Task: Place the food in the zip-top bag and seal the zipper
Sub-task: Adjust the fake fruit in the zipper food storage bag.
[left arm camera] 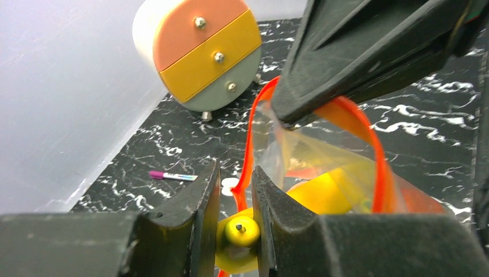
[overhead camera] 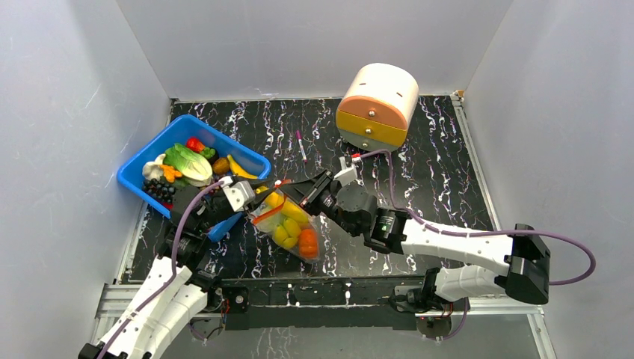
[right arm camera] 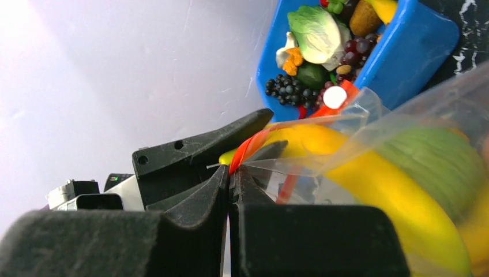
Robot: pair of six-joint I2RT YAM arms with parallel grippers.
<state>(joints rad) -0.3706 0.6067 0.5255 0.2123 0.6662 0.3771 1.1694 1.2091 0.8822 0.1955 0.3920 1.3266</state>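
Black marbled desk (overhead camera: 434, 172), pale walls (overhead camera: 299, 45), round drawer unit (overhead camera: 377, 105) at the back, pink pen (overhead camera: 300, 144) near it. Mid-desk the zip-top bag (right arm camera: 403, 109) hangs lifted between both arms, with yellow and orange food (overhead camera: 290, 226) inside. My right fingers (right arm camera: 232, 179) are clamped flat on the zipper (left arm camera: 377, 150) at one side of the mouth, so the mouth hangs open in a loop. My left fingers (overhead camera: 254, 202) are narrow, pinching the stem end of a yellow banana (left arm camera: 239, 232) at the other side of the mouth. The red-orange strip also runs between them; gripped or just passing, can't tell. My guess is that the banana is going in. More pieces, cabbage (overhead camera: 187, 161) and grapes (overhead camera: 158, 191), sit in the blue bin (overhead camera: 142, 183) just left of my left fingers. Zipper not sealed yet.
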